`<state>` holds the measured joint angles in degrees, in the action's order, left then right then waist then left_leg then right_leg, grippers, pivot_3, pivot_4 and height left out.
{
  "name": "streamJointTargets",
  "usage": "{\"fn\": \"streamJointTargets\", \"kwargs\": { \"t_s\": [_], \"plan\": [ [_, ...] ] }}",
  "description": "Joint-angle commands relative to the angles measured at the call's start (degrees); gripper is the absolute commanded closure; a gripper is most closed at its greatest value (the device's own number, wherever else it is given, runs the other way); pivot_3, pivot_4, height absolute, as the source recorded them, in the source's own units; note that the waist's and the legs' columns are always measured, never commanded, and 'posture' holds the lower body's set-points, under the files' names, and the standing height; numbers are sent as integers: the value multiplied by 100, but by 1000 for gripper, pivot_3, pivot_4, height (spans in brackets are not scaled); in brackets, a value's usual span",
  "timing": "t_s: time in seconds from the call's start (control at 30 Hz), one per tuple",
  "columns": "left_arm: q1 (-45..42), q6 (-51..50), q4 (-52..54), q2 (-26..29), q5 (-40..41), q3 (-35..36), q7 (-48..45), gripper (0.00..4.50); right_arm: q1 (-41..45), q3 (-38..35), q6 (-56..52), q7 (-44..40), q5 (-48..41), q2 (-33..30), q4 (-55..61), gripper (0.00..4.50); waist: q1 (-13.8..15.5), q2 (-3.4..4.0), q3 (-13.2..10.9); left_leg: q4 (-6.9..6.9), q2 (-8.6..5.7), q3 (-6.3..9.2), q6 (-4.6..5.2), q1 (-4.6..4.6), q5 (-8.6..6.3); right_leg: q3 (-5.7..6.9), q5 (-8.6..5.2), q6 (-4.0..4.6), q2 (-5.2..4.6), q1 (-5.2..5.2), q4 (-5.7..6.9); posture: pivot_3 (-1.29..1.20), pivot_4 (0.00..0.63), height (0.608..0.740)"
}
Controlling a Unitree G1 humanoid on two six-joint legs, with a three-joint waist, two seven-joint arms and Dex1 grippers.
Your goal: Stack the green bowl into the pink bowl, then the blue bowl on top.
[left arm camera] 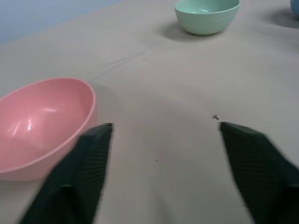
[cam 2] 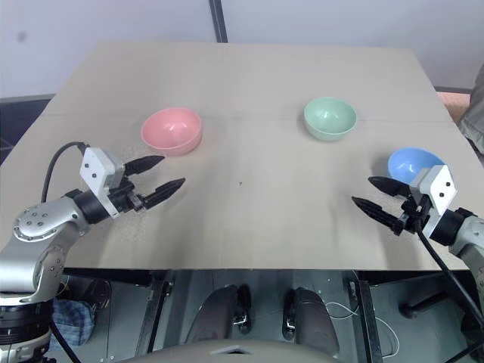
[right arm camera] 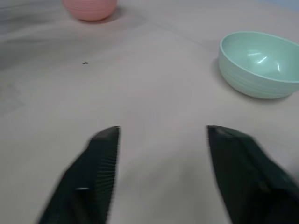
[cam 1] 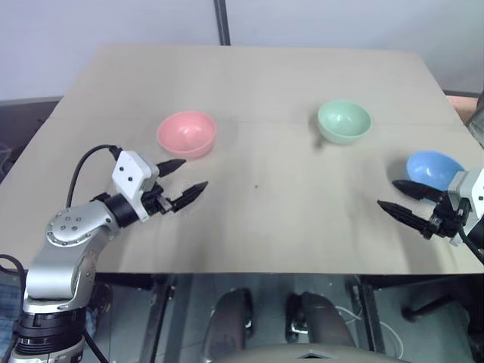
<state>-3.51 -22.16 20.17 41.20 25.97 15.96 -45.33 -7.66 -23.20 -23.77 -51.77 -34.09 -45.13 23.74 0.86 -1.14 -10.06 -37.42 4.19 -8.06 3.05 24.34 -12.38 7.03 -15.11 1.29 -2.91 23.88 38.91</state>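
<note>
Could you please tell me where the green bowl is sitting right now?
In the left eye view the green bowl stands alone on the table, right of centre toward the far edge, between the pink bowl and the nearer blue bowl.

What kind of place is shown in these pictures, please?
Probably a lab or test room for robot practice: a plain wooden table before a bare wall, holding only the pink bowl, green bowl and blue bowl.
</note>
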Motion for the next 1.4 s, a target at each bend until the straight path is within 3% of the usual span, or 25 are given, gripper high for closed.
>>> {"fn": "streamJointTargets", "kwargs": {
  "t_s": [0.03,0.4,0.67,1.17,1.4],
  "plan": [
    [-116,74,30,18,25,73,40,0,16,-115,-22,-17,-138,-18,132,37,0,0,0,0,0,0,1,-2,0,0,0,0,0,-2,0,0,150,740],
    [-765,617,-779,452,-373,-127,-483,0,83,-39,201,-27,62,10,135,37,0,0,0,0,0,-1,10,-20,-7,0,0,0,0,-19,0,0,150,740],
    [-2101,1611,-2825,780,-1445,-1039,-978,0,231,267,424,-6,76,163,510,37,0,0,0,1,-1,-4,11,-23,-7,0,-1,0,1,-19,1,0,150,740],
    [-4336,3243,-6135,154,-2784,-2400,-1571,0,392,406,293,341,-94,258,1102,37,-2,-4,1,-4,-4,-6,-11,-16,8,1,0,1,8,-17,2,0,150,740],
    [-4809,3654,-6922,-10,-3166,-2725,-1914,0,393,383,276,497,-103,293,1208,37,-6,-5,2,-8,-4,-8,-11,-15,8,0,0,0,9,-17,2,0,150,740]
  ]
}}
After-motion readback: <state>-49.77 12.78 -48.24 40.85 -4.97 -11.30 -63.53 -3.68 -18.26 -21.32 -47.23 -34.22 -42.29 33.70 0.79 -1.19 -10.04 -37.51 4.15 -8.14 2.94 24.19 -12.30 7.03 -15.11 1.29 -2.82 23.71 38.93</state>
